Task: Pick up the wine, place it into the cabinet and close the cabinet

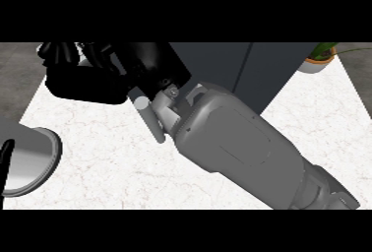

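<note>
R hand (102, 61), black, sits at the far end of the grey forearm (240, 147). Cannot tell whether it is spread or clenched, nor what it holds. Wine cannot be made out against the hand. Dark cabinet (218, 61) is just right of the hand. Metal pan (33, 157) sits on the counter (94, 167), below-left and well apart.

White marbled counter (94, 147) bearing a dark cabinet (218, 64) at back, metal pan (33, 157) left, potted plant (318, 61) right.
</note>
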Robot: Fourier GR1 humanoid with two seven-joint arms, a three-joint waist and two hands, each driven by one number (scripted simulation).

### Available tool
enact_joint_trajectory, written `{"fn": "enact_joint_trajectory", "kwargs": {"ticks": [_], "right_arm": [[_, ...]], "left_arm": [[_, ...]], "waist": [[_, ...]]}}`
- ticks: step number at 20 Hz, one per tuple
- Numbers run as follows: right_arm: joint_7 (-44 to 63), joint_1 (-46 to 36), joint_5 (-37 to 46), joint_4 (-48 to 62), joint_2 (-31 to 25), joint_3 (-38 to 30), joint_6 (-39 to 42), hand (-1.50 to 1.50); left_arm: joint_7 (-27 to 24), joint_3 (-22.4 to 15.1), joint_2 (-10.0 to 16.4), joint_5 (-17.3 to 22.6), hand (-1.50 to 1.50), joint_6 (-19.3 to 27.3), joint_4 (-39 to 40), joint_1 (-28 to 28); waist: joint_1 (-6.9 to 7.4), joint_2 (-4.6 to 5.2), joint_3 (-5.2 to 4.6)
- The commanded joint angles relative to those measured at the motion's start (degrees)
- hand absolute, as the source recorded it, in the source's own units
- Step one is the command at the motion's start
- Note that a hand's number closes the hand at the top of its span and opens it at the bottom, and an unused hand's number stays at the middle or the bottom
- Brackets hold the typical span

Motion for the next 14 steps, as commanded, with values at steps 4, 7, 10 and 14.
{"fn": "enact_joint_trajectory", "kwargs": {"ticks": [4, 7, 10, 14], "right_arm": [[-7.67, -0.96, -0.21, 10.42, -1.67, -6.15, 6.75, 1.50], [-12.90, -1.82, -0.36, 17.68, -2.09, -7.73, 8.40, 1.50], [-12.91, -1.58, 1.81, 18.38, -4.26, -7.27, 8.57, 1.50], [-14.87, -2.41, 3.42, 20.84, -5.02, -7.13, 9.39, 1.50]], "left_arm": [[2.07, 3.40, -0.96, 0.56, -1.50, -2.65, 3.34, -0.63], [2.03, 1.63, -1.63, -0.91, -1.50, -2.12, 2.65, -2.33], [2.80, 3.20, -0.80, -0.69, -1.50, -2.20, 1.16, -0.55], [2.88, 2.02, -1.95, -1.67, -1.50, -1.36, -0.01, -1.58]], "waist": [[-0.33, 0.06, 0.00], [0.20, 0.48, -0.01], [0.38, 0.29, 0.01], [0.56, 0.39, -0.01]]}}
